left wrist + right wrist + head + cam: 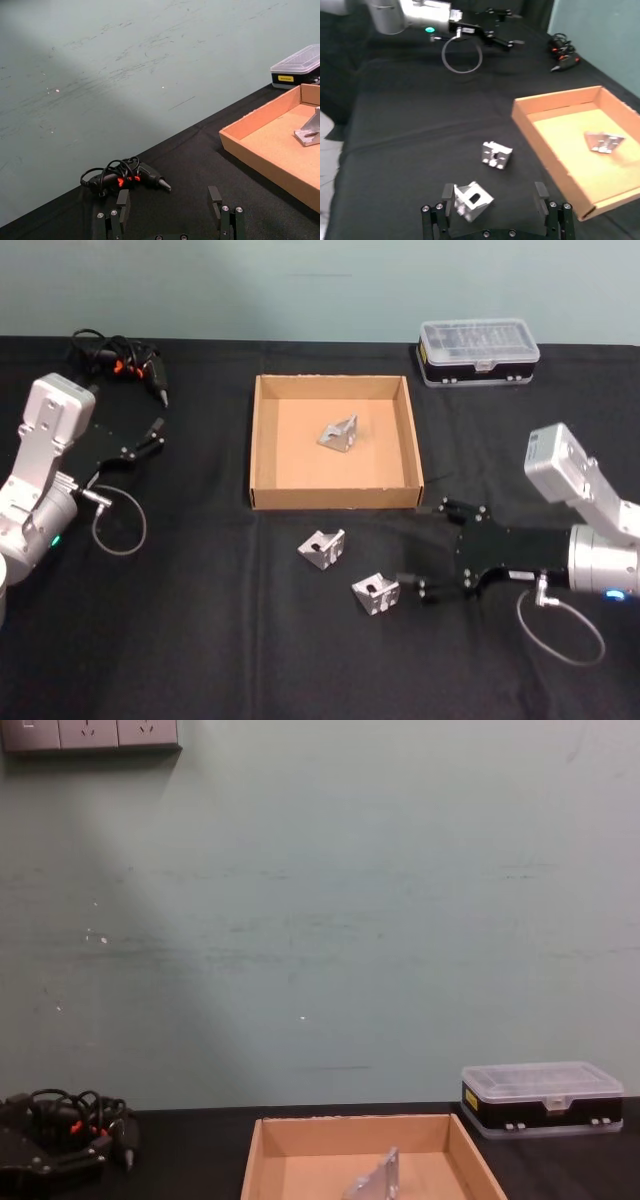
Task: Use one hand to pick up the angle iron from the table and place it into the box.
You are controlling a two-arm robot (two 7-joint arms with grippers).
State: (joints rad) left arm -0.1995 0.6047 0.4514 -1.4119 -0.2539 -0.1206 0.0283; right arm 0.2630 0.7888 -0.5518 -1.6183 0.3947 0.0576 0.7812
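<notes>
Nearest the robot, the right gripper (422,546) lies low over the table (200,640), jaws spread wide and holding nothing. One angle iron (375,593) sits just inside one fingertip (off-centre, so I judge the grasp needs lining up before closing). A second angle iron (321,548) sits just beyond, near the front of the box (335,499). The box holds a third piece (340,433) toward its middle, leaving bare floor around it for a drop. Its low front wall is the edge to clear on the way across. The left gripper (150,436) is parked well to the left, fingers apart and empty. Farthest, a clear case (478,350) stands at the table's far edge.
</notes>
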